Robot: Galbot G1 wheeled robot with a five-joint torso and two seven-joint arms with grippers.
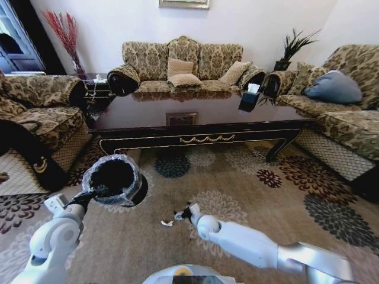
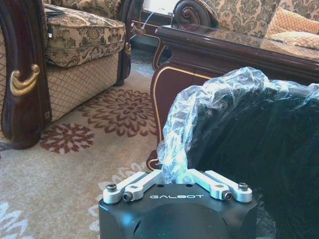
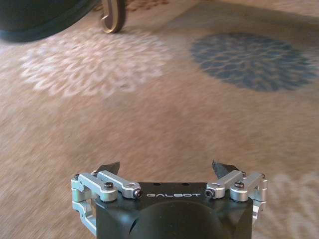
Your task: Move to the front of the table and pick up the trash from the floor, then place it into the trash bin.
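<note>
1. Right gripper [image 1: 185, 213] is hovering low over the carpet [image 1: 249, 195], jaws spread wide, gripping nothing.
2. Trash [image 1: 167, 223], a small white scrap, is lying just beside its fingertips; shape hard to make out.
3. Left gripper [image 1: 99, 190] is clamping the trash bin [image 1: 115, 177] rim, bin held up off the floor before the table [image 1: 201, 115].

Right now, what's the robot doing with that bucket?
It's cleaning up. The left pincer is shut on the plastic-lined rim of the trash bin, holding it in front of the table. The right pincer is open, low over the carpet beside a small white scrap of trash lying on the floor.
</note>
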